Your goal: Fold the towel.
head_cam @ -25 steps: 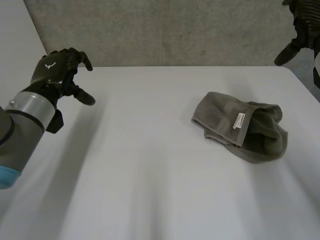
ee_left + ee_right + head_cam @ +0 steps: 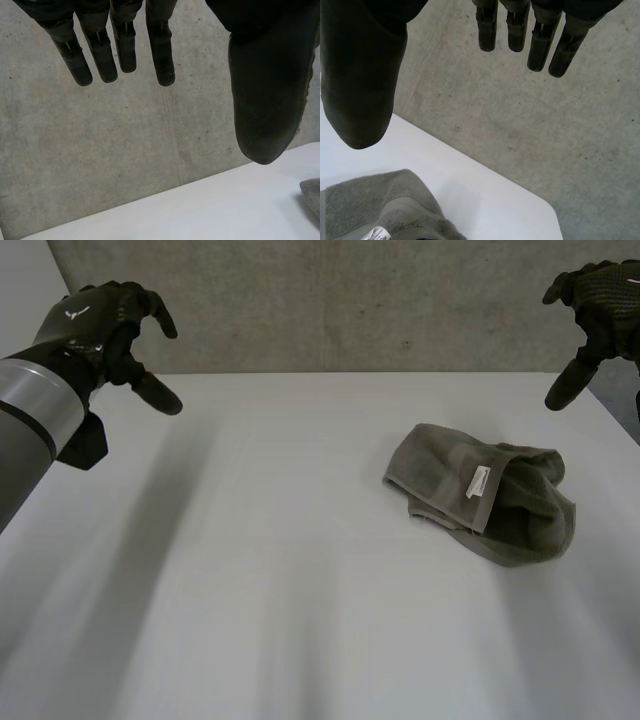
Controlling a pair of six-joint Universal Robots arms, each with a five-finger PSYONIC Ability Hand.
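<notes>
Since half a second ago: left hand higher, right hand lower and further into the head view, olive towel unmoved.

Both hands raised clear of the white counter, well apart from the towel, holding nothing. Left fingers straight and slightly spread, released, thumb set wide, against the concrete wall. Right fingers likewise straight and released, thumb held apart. Towel bunched loosely on the counter's right half, nearer the right hand, hemmed edge folded across it, white label facing up near its middle. Towel corner just past the left thumb tip in the left wrist view.
</notes>
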